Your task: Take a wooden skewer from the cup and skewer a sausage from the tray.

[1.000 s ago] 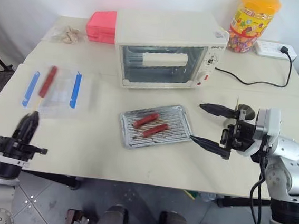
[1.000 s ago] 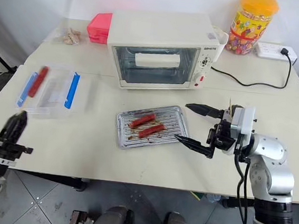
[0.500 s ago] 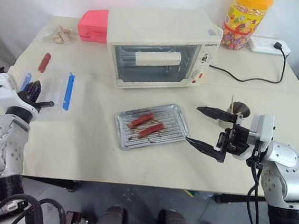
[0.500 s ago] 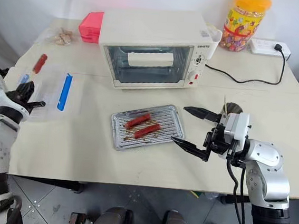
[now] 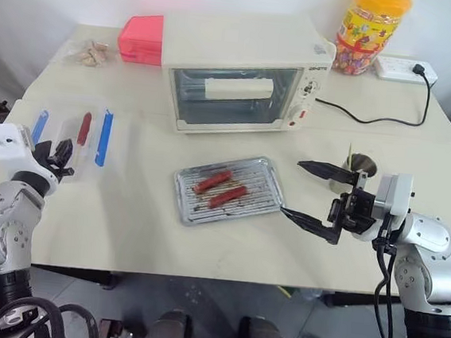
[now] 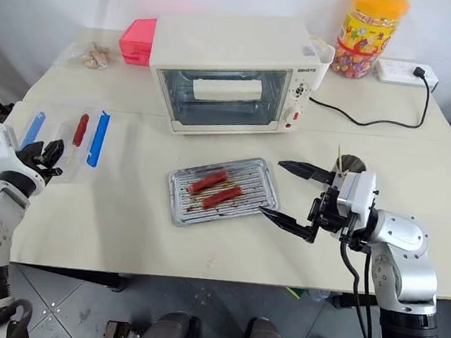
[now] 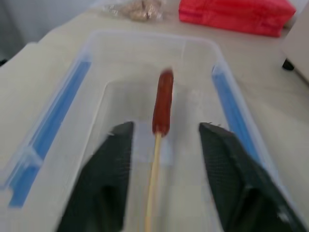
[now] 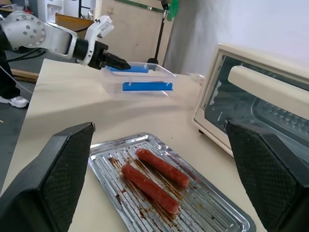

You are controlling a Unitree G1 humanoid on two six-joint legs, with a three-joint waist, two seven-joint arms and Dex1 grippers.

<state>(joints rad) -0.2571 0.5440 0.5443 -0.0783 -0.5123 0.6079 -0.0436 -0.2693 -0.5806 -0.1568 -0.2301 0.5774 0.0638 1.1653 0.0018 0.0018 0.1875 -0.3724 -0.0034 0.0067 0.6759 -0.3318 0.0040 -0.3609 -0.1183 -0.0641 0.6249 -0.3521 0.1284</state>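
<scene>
While the left gripper (image 7: 164,179) hovers at the near end of the clear plastic box (image 5: 101,137), its two black fingers stand apart with nothing pinched. A skewered sausage (image 7: 163,102) lies in the box straight ahead of them, and its wooden skewer (image 7: 153,188) runs back through the gap between the fingers, touching neither as far as I can tell.

Over on the other side, the right gripper (image 5: 319,194) has its fingers spread wide and empty, pointing across at the end of the tray (image 5: 273,174). Two loose sausages (image 5: 225,189) lie side by side on the rack, a little beyond those fingertips. The cup (image 5: 360,164) sits behind that gripper, near the far finger, with at least one thin stick (image 5: 350,154) standing up out of it.

My worry is the right hand: the cup is behind the fingers, not in front, so a careless swing round to reach a stick could knock the cup over and scatter the rest. On the left, a slightly crooked withdrawal could let a finger catch the stick lying between them and flip the sausage out of the box.
</scene>
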